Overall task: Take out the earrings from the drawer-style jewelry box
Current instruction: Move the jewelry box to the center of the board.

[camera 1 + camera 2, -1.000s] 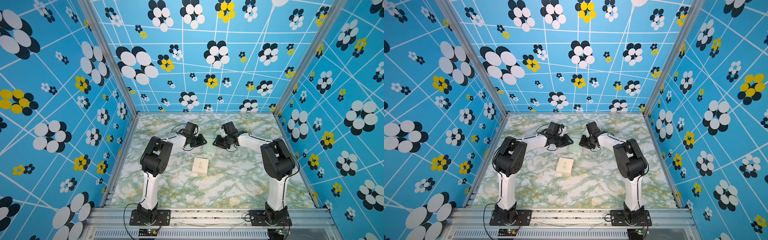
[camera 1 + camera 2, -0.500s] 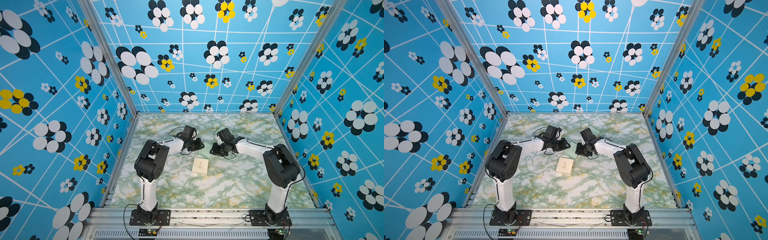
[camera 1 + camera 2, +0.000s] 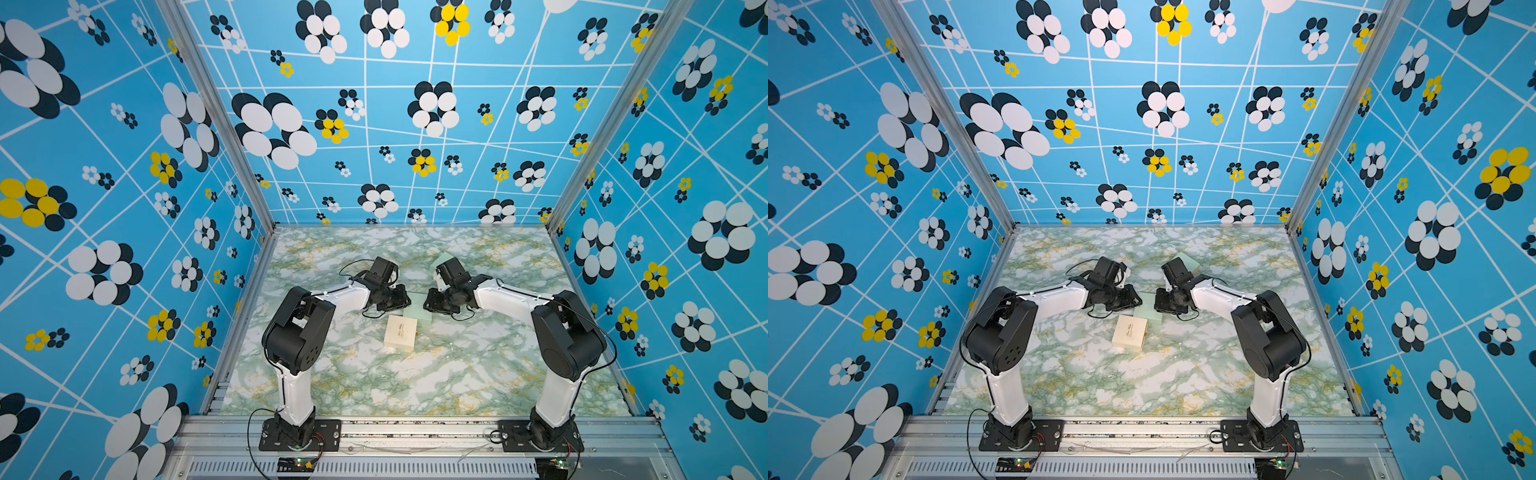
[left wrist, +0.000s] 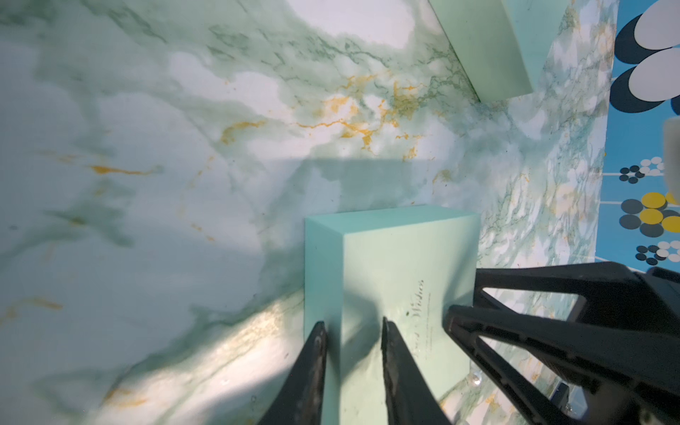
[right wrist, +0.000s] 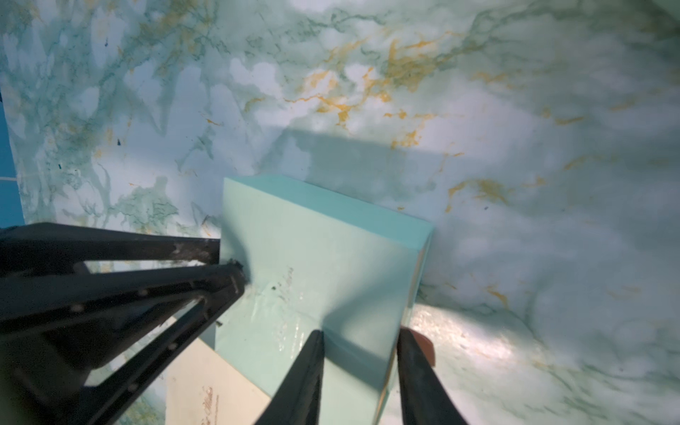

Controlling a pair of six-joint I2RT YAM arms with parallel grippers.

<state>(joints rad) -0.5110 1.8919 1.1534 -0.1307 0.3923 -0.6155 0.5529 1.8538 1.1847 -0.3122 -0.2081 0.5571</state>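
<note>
Gripping one mint-green box (image 3: 419, 311) from opposite edges, both arms meet low over the middle of the marble-patterned desk (image 3: 415, 374). Left pincer (image 4: 351, 323): jaws partly apart, clamped across the box's edge, one finger on the lettered top face and its mate against the darker side wall. Right pincer (image 5: 362, 333): same arrangement at the opposite edge, one finger on the top face, the other outside the rim, grasping the box. Each wrist view shows the opposing pincer biting the far edge. A thin seam runs along the edge held by the right pincer; whether the box is slid open cannot be told. Whether the box rests on the desk or is raised off it cannot be told. Earrings: none visible in any view; the inside of the box is hidden. A cream box (image 3: 400, 332) with script lettering lies just beside the held box, on the side nearer the arm bases. A second mint-green box (image 3: 444, 259) sits farther back, behind the right wrist, well apart from the other two.
</note>
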